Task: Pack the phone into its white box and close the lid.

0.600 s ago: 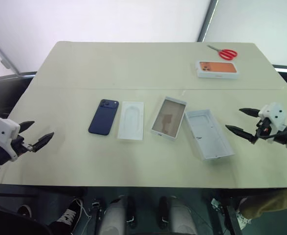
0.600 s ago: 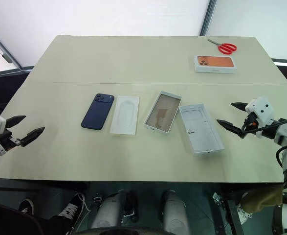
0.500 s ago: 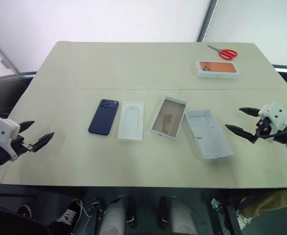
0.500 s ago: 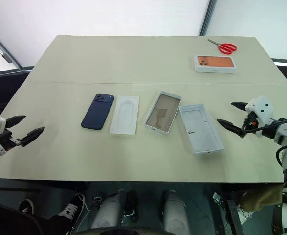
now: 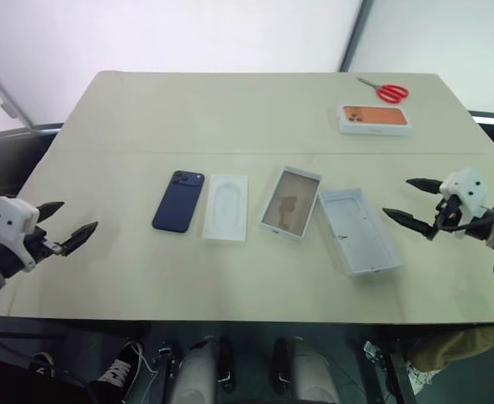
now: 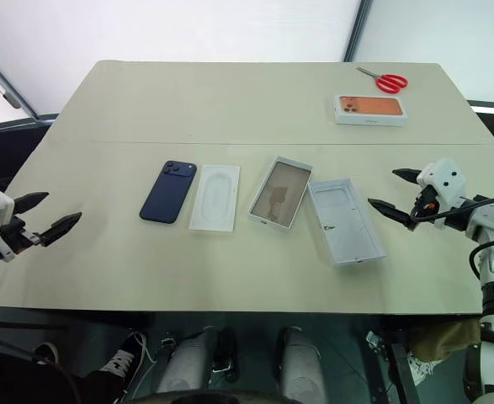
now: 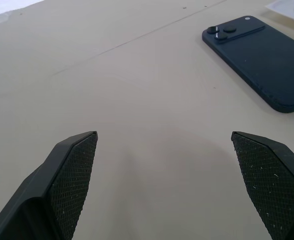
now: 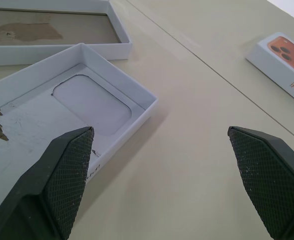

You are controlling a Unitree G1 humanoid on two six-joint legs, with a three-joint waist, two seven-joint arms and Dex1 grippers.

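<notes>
Nearest, at the desk's (image 5: 230, 278) front corners, both pincers hang empty over bare desk: the left pincer (image 5: 68, 229) spread wide, pointing toward the row of things in the middle, and the right pincer (image 5: 410, 202) likewise spread wide, its fingers aimed at the lid (image 5: 358, 230) just beside it but not touching. The lid lies open side up, white inner face showing, at the right end of the row, angled a little. Next to it on the left, its far right corner close to the lid, the box (image 5: 290, 202) sits open with its tan floor showing. Further left lies the white insert (image 5: 226, 206) with its rounded recess, and at the left end the phone (image 5: 179, 200) rests flat, back up, its camera cluster at the far corner, well apart from the left pincer. Farther back on the right stands a box printed with an orange phone (image 5: 374, 119), and beyond it red scissors (image 5: 385, 89) near the far edge.
</notes>
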